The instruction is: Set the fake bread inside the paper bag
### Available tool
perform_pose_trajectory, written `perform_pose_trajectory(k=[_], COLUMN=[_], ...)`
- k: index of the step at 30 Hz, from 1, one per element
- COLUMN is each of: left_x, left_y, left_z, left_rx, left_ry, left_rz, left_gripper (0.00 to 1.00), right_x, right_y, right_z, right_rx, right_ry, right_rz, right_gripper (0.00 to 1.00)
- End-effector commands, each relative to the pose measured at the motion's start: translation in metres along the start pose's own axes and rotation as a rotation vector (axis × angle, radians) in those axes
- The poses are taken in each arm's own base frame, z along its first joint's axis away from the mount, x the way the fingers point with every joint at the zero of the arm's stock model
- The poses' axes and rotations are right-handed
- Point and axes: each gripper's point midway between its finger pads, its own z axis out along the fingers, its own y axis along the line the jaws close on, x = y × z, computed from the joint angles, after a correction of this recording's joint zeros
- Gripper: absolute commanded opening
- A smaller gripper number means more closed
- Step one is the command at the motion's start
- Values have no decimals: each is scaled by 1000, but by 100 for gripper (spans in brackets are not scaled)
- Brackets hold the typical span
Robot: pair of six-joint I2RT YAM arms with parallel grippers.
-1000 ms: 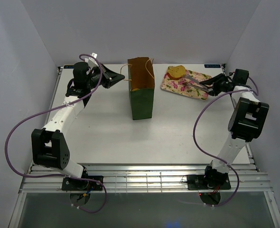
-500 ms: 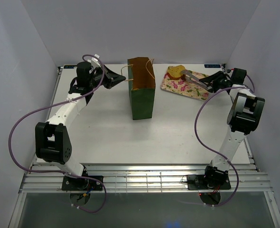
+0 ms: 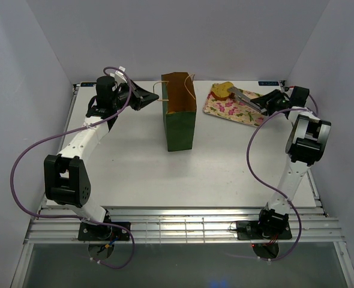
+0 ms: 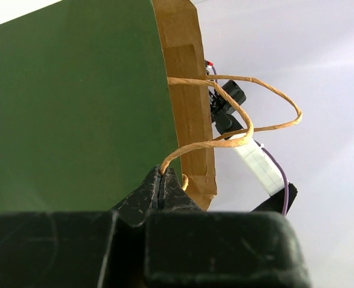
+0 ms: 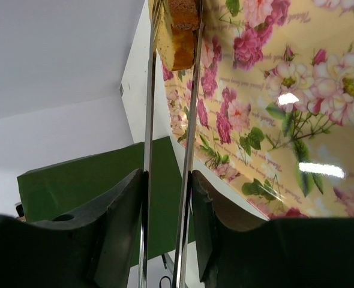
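The left gripper (image 4: 162,180) has its jaws pressed tight on one tan loop handle (image 4: 216,142) of the paper bag (image 3: 180,129), which stands upright just to its right (dark green outside, kraft inside). Beyond the bag, the right gripper (image 5: 167,177) squeezes metal tongs (image 3: 243,98). Their tips, ahead of its fingers, pinch a piece of fake bread (image 5: 178,36) at the floral tray (image 5: 273,120); whether it touches the tray is unclear.
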Motion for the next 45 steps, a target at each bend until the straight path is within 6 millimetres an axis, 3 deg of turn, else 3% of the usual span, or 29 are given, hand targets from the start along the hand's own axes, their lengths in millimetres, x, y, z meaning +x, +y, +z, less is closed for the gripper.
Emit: perform_pose_trajectory(k=[1,8,10,12,13,20,23,25,26,31,32,38,41,45], left_x=[-8,-7,-5,-4,0,-4,-3,-1,-1,1,3,5,4,4], left_y=[-9,-9,-6,-5,-2,-10,-12,-13,-11,-11,-10,-12,-15,-18], left_z=[-3,-4,-4,-5,-5,-6,-6,-7,-7,-7,-7,-11,-14,-18], left_rx=[7,1,-2,2,-2,31,38,42,43,53,56,63,63,67], left_ry=[-17,-19,-18,-19,-14,-26,-18,-16,-15,-15,-15,-22,-31,-40], left_rz=[23,24,18,7,-13,1,6,5,-4,-9,-15,-15,-8,-1], left_gripper=[0,0,0,0,0,0,0,0,0,0,0,0,0,0], right_x=[-7,-3,-5,0,1,22,31,42,50,97,119,195,234,267], right_y=[21,28,44,46,61,110,138,167,173,244,267,339,356,354], right_z=[4,3,-3,-5,-12,-50,-67,-83,-88,-124,-131,-163,-180,-188], right_rx=[-71,-82,-99,-107,-125,-162,-162,-183,-172,-242,-264,-342,-379,-369], right_ry=[18,6,-32,-59,-78,-153,-153,-160,-150,-129,-100,-49,6,46], right_rz=[-71,-111,-144,-148,-147,-150,-164,-209,-208,-315,-358,-530,-580,-589], right_gripper=[42,29,26,24,23,18,17,17,17,17,17,16,16,16])
